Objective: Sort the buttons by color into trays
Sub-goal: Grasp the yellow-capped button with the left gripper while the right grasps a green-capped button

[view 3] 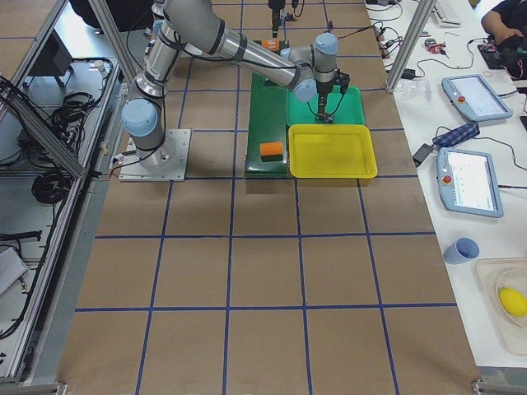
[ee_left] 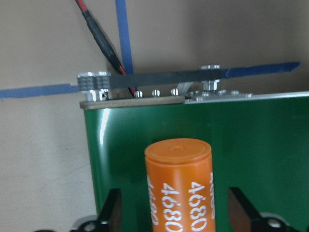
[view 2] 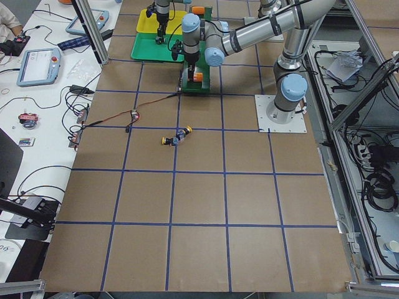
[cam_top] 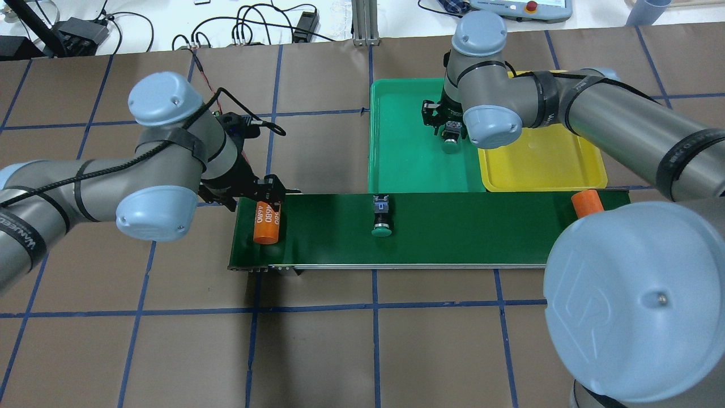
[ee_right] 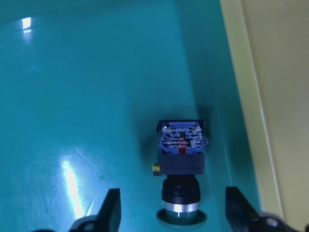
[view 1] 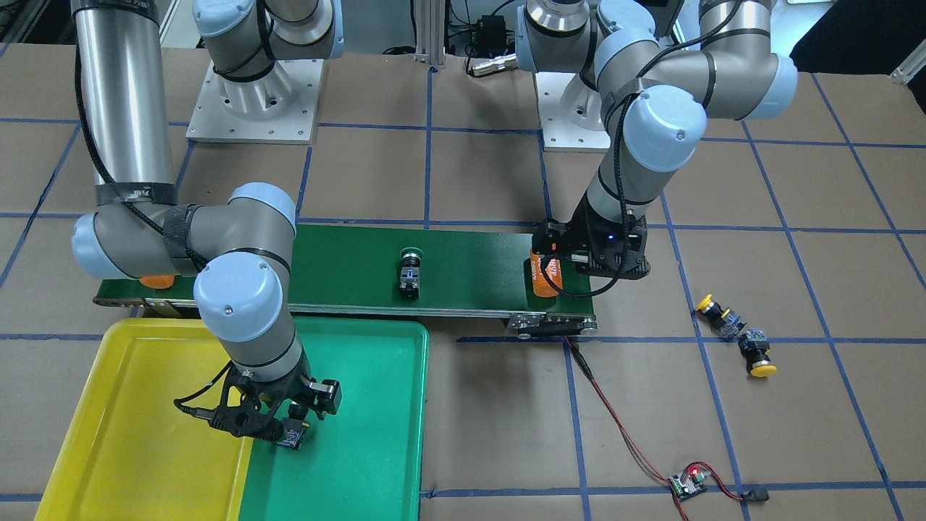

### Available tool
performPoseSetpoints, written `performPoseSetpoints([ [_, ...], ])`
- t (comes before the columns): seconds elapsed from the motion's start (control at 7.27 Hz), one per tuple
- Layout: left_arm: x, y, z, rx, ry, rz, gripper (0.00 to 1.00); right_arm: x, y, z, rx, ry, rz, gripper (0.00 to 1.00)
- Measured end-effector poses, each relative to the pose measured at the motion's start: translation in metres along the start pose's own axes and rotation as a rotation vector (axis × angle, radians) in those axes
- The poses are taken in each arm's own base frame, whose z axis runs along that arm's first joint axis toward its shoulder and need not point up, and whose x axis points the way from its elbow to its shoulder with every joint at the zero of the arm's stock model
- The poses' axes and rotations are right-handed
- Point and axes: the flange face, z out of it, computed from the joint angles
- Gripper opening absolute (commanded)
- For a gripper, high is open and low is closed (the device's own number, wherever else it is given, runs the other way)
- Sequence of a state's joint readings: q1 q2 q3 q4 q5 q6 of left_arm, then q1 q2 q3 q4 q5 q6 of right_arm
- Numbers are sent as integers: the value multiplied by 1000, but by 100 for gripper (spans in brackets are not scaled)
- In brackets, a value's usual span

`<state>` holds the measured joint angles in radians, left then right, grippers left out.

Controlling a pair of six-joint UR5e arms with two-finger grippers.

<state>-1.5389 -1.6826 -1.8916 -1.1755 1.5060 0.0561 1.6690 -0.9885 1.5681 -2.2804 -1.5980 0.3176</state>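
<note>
One green-capped button [ee_right: 181, 164] lies on its side in the green tray [cam_top: 402, 147], near the wall by the yellow tray [cam_top: 538, 164]. My right gripper [ee_right: 174, 212] hovers over it, open, fingers wide on either side. A second green button [cam_top: 381, 218] lies mid-way along the conveyor belt [cam_top: 453, 238]. Two yellow buttons [view 1: 716, 311] [view 1: 756, 354] lie on the brown table past the belt's end. My left gripper [ee_left: 174, 212] is open, straddling an orange cylinder [ee_left: 178, 183] at that belt end without touching it.
A second orange cylinder [cam_top: 586, 201] lies at the belt's other end, beside the yellow tray. A red-black wire runs from the belt's drive to a small circuit board [view 1: 687, 483] on the table. My right arm's wrist [view 1: 239, 297] hangs over the trays.
</note>
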Motion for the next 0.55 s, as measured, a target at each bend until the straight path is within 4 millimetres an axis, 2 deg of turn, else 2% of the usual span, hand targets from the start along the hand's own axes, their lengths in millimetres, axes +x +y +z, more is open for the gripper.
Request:
performPoseSetpoints([
  [0.14, -36, -18, -30, -31, 17, -72, 100, 0, 2, -7, -4, 1, 0, 100],
  [0.28, -78, -29, -43, -59, 46, -153, 100, 2, 6, -23, -19, 6, -1, 100],
  [0.41, -115, -33, -32, -78, 73, -223, 100, 6, 17, -49, -54, 19, -3, 100],
  [0.55, -146, -36, -10, -71, 81, -274, 100, 14, 35, -73, -91, 36, -3, 100],
])
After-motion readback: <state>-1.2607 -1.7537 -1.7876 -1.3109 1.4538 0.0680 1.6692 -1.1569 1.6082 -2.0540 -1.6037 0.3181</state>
